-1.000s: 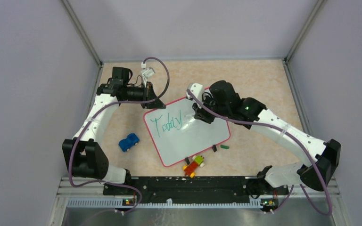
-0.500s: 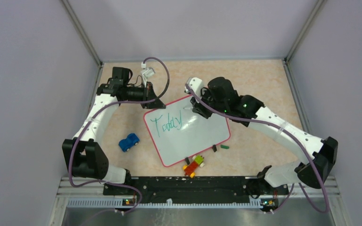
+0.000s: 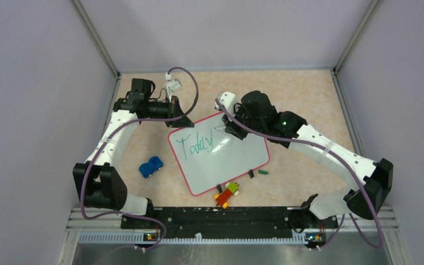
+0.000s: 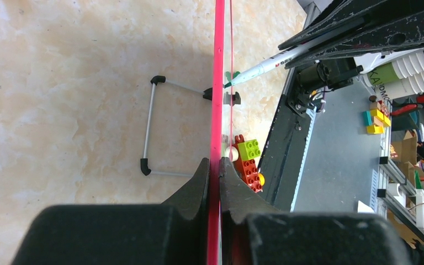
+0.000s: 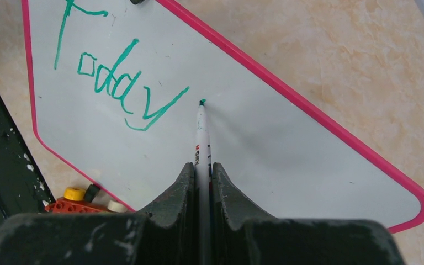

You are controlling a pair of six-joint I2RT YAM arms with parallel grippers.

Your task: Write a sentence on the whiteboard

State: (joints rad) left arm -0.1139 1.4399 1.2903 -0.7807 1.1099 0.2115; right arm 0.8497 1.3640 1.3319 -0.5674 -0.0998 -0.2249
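The whiteboard point(image 3: 226, 160) lies tilted on the table, white with a red-pink rim. The sentence point(image 3: 195, 146) reads only "Today" in green-teal; it also shows in the right wrist view point(image 5: 116, 88). My left gripper point(image 3: 181, 120) is shut on the whiteboard's far-left rim, seen edge-on in the left wrist view point(image 4: 215, 168). My right gripper point(image 3: 231, 131) is shut on a white marker point(image 5: 201, 138); its green tip point(image 5: 202, 102) sits on or just over the whiteboard point(image 5: 287, 154), right of the "y".
A blue toy car point(image 3: 151, 166) lies left of the board. A red, green and yellow brick toy point(image 3: 227, 194) sits at the board's near edge, with a small green piece point(image 3: 263, 172) to its right. The board's wire stand point(image 4: 154, 127) shows under it.
My right arm has shifted a little left and farther back, bringing the marker tip up to just right of "Today". The left arm and board have not moved.
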